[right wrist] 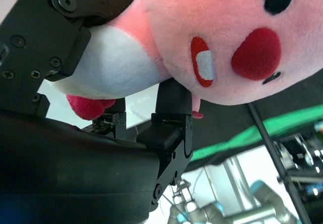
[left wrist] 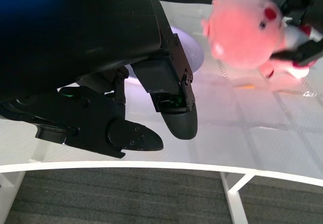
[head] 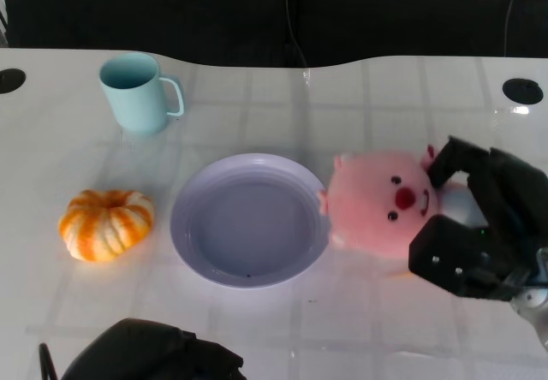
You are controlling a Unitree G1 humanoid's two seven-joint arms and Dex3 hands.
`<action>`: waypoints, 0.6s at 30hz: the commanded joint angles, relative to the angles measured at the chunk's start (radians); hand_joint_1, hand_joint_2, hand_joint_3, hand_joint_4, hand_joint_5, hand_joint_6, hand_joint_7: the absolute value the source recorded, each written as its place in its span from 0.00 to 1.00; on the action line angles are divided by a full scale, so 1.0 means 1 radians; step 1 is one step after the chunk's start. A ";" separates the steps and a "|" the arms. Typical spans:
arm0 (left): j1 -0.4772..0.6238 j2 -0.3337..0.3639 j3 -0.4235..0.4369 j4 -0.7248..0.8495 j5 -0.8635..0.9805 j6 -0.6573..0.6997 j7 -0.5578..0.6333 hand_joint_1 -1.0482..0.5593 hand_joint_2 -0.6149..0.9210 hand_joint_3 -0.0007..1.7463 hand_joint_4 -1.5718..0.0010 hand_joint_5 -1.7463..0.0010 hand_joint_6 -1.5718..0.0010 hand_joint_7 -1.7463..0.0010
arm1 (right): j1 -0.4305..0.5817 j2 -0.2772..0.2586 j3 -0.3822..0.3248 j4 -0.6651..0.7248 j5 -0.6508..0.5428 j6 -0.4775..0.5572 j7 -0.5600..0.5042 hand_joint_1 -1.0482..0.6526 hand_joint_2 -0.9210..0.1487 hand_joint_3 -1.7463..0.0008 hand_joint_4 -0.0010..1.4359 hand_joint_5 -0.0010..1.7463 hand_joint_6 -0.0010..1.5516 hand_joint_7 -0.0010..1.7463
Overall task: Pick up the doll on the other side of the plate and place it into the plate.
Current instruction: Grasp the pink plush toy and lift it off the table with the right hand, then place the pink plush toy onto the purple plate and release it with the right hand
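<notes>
**Pink doll gripped just right of the plate**

Taking the lavender plate (head: 248, 222) as the landmark and reading leftward things first: the orange-and-white pumpkin toy (head: 106, 223) lies well to its left, and a pale blue mug (head: 137, 92) stands beyond it on the left, handle turned toward the plate. Both seem mere bystanders to the task. The left hand (head: 154, 353) sits low on the near side of the plate; in its wrist view its fingers (left wrist: 171, 108) are apart and hold nothing, probably parked out of the way.

The plate itself holds nothing. Just right of it, its cheek touching or overlapping the rim, is the pink plush doll (head: 381, 204). The right hand (head: 475, 226) clamps it from the far right, fingers (right wrist: 75, 12) closed around the white belly, likely so the head leads toward the dish. The doll's long axis runs across the table, head toward the plate, face turned upward.
</notes>
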 commanded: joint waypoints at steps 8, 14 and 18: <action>-0.020 0.010 -0.004 0.016 -0.003 0.004 -0.007 0.56 1.00 0.11 0.56 0.25 0.41 0.73 | -0.022 0.054 -0.017 -0.124 0.047 -0.018 0.075 0.55 0.53 0.24 0.64 1.00 0.49 1.00; -0.020 0.009 -0.011 -0.008 0.007 0.034 -0.028 0.55 1.00 0.12 0.57 0.24 0.41 0.72 | -0.061 0.111 0.010 -0.166 0.030 0.016 0.140 0.54 0.54 0.24 0.65 1.00 0.48 1.00; -0.018 0.005 -0.017 -0.008 0.011 0.032 -0.021 0.56 1.00 0.11 0.57 0.25 0.41 0.71 | -0.109 0.150 0.038 -0.143 0.016 0.048 0.177 0.53 0.52 0.29 0.64 1.00 0.47 1.00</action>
